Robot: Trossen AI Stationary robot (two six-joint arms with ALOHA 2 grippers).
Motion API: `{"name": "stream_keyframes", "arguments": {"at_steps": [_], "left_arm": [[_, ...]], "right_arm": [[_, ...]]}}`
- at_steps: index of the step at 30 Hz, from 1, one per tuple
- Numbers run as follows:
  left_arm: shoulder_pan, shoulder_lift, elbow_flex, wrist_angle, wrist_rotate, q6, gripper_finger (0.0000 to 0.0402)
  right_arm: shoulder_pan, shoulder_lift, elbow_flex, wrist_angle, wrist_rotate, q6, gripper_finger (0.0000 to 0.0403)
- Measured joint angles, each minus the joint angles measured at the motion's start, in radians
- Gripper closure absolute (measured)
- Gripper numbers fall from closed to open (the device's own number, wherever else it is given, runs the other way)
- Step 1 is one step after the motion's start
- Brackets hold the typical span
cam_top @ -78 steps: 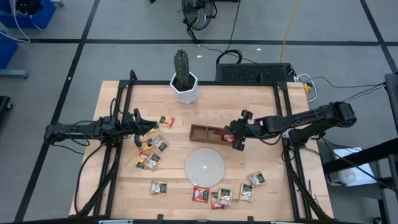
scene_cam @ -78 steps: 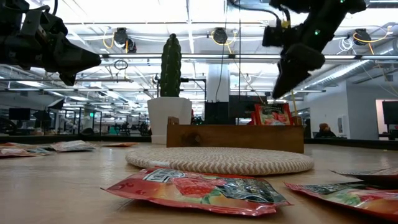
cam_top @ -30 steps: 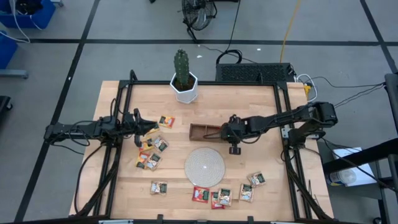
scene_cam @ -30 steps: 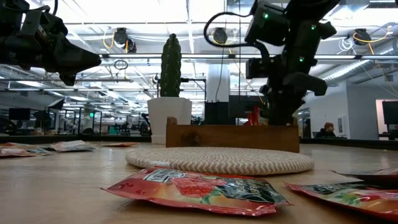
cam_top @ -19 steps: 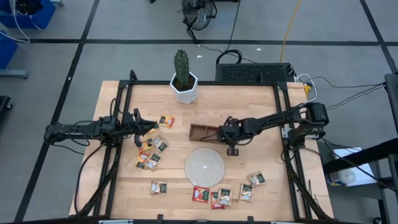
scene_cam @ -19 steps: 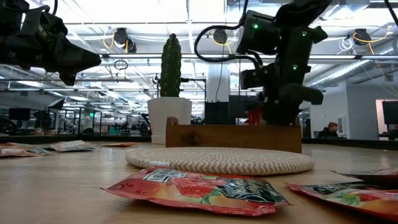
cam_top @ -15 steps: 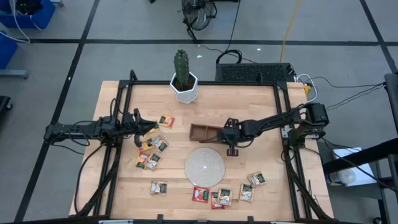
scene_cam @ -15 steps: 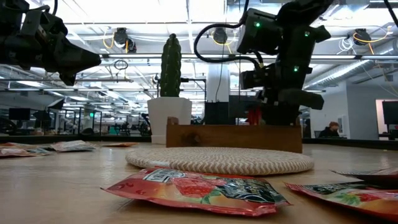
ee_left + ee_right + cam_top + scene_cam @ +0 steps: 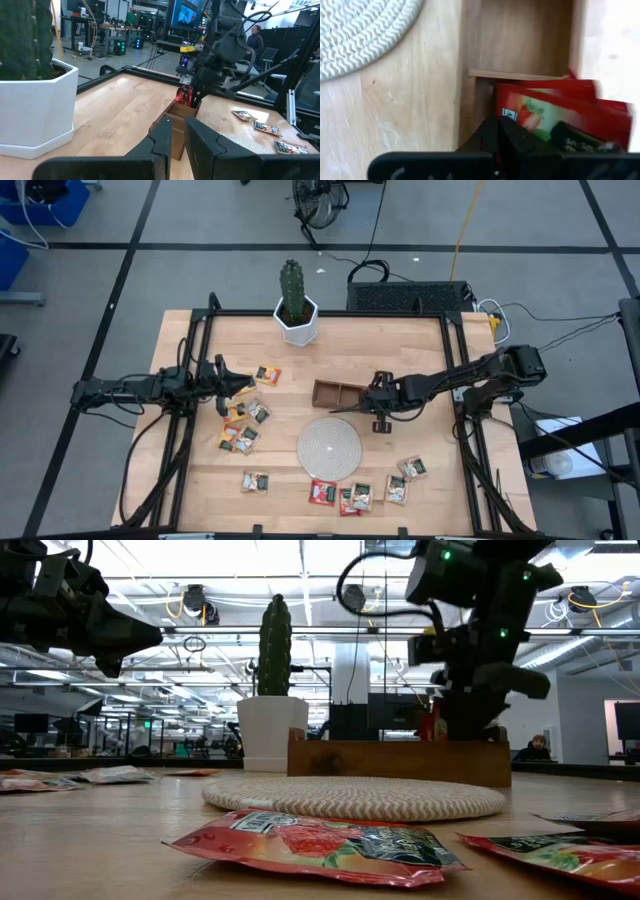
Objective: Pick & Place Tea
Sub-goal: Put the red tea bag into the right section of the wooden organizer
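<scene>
My right gripper (image 9: 372, 397) points down into the right end compartment of the brown wooden tray (image 9: 338, 392) and is shut on a red tea sachet (image 9: 555, 112). The low view shows it behind the tray's wall (image 9: 400, 762). More sachets lie flat on the table, some left of the woven disc (image 9: 329, 446) around (image 9: 245, 415), others along the near edge (image 9: 355, 496). My left gripper (image 9: 240, 384) hovers over the left group, open by a narrow gap and holding nothing. My right gripper pinches the red sachet by its edge (image 9: 502, 112) between the two fingers, coming from above and pointing down. The sachet leans tilted, with its lower part inside the tray's end compartment. Whether a finger also touches the tray's wall, I cannot tell.
A cactus in a white pot (image 9: 297, 320) stands near the far edge. The compartment beyond the divider (image 9: 520, 30) shows bare wood. A black frame runs along the table's left and right sides. Bare tabletop lies between the tray and the pot.
My right gripper, holding the red sachet inside the tray, first moved slightly toward the table's left. In the last half second it moved back toward the right. The tray slid a short way toward the right edge with it.
</scene>
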Motion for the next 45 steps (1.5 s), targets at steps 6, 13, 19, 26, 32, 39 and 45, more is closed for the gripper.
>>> {"name": "stream_keyframes", "arguments": {"at_steps": [6, 13, 19, 26, 32, 39, 45], "left_arm": [[0.000, 0.000, 0.000, 0.000, 0.000, 0.000, 0.0350], [0.000, 0.000, 0.000, 0.000, 0.000, 0.000, 0.0350], [0.000, 0.000, 0.000, 0.000, 0.000, 0.000, 0.0350], [0.000, 0.000, 0.000, 0.000, 0.000, 0.000, 0.0350], [0.000, 0.000, 0.000, 0.000, 0.000, 0.000, 0.0350], [0.000, 0.000, 0.000, 0.000, 0.000, 0.000, 0.0350], [0.000, 0.000, 0.000, 0.000, 0.000, 0.000, 0.0350]], "right_arm": [[-0.001, -0.032, 0.002, 0.006, 0.015, 0.009, 0.0403], [-0.001, -0.026, 0.002, 0.005, 0.014, 0.016, 0.0403], [0.028, -0.028, 0.002, 0.048, 0.014, 0.014, 0.0403], [0.095, -0.029, 0.003, 0.219, -0.080, 0.016, 0.0403], [0.128, -0.029, 0.004, 0.440, -0.293, -0.025, 0.0401], [0.192, -0.001, 0.004, 0.492, -0.266, -0.026, 0.0311], [0.279, 0.092, 0.006, 0.548, -0.251, -0.027, 0.0183]]}}
